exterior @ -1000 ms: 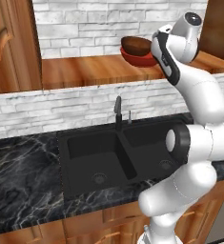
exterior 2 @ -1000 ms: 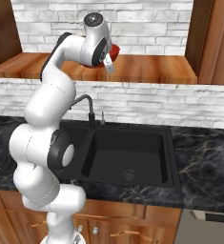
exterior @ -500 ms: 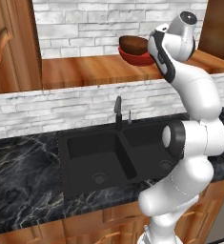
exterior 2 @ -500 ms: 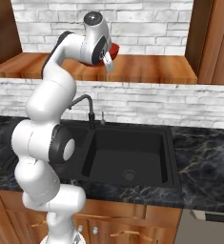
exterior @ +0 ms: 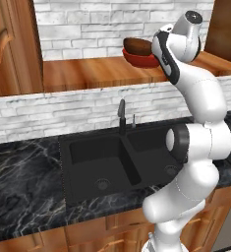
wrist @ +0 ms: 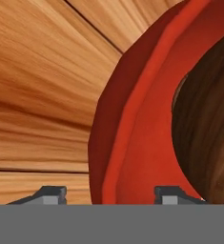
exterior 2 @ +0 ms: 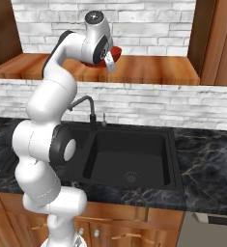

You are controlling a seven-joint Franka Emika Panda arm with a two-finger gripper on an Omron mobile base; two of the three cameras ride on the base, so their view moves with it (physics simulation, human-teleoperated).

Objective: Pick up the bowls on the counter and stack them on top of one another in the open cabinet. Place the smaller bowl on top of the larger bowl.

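Note:
The smaller bowl (exterior: 138, 46), dark brown and wood-grained, rests inside the larger bowl (exterior: 136, 59), the glossy red one, on the floor of the open cabinet (exterior: 87, 75). My hand is at the right rim of the two bowls. In the hand view my gripper (wrist: 111, 196) is open. Its fingertips (wrist: 49, 194) stand wide apart on either side of the red bowl's rim (wrist: 132, 124), with the brown bowl (wrist: 206, 119) just inside it. From the right base view a slice of the red bowl (exterior 2: 116, 51) shows behind my hand.
Below the cabinet lies the black marble counter (exterior: 23, 182) with a double sink (exterior: 107, 165) and a faucet (exterior: 122, 115). A carved cabinet door (exterior: 9, 49) stands at the left, and a wooden side wall (exterior 2: 216, 43) closes the cabinet on the right.
My gripper is open at the red bowl's rim, and the brown bowl stays inside the red one. The arm and both bowls are about where they were.

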